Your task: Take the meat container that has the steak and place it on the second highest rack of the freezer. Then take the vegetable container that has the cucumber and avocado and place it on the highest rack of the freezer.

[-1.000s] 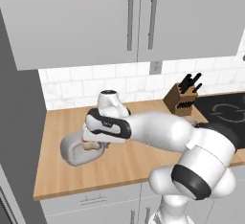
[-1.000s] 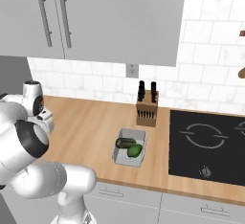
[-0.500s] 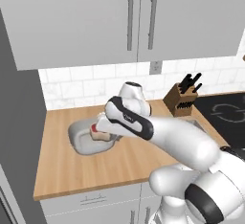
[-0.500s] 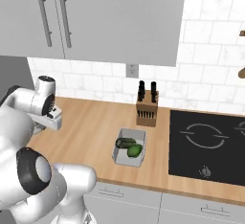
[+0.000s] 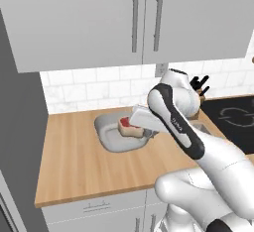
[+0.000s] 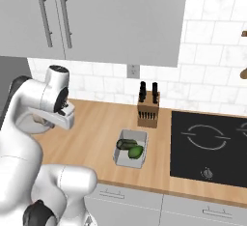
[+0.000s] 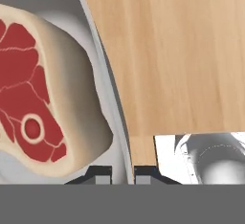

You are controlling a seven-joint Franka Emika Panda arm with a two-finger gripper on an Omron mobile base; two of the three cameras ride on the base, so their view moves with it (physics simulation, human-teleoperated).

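Note:
The meat container (image 5: pixel 115 136), a shallow light grey dish, is held over the wooden counter (image 5: pixel 74 166) with the steak (image 5: pixel 130 126) lying in it. My gripper (image 7: pixel 122 174) is shut on the dish's right rim; in the hand view the rim (image 7: pixel 114 117) runs between the two tips and the steak (image 7: pixel 33 98) lies left of it. In the right base view the hand (image 6: pixel 61 116) hides most of the dish (image 6: pixel 34 121). The vegetable container (image 6: pixel 130 148) sits on the counter with the cucumber (image 6: pixel 125 144) and avocado (image 6: pixel 136 151) inside. The freezer's racks are out of view.
A tall dark grey panel (image 5: pixel 20 137) closes the counter's left end. A knife block (image 6: pixel 148 111) stands by the tiled wall, and a black cooktop (image 6: pixel 212 148) lies to its right. Pale wall cupboards (image 5: pixel 144 18) hang above.
My arm has swung to the right and upward, carrying the meat container with the steak from the counter's left part to its middle. The grip stayed shut.

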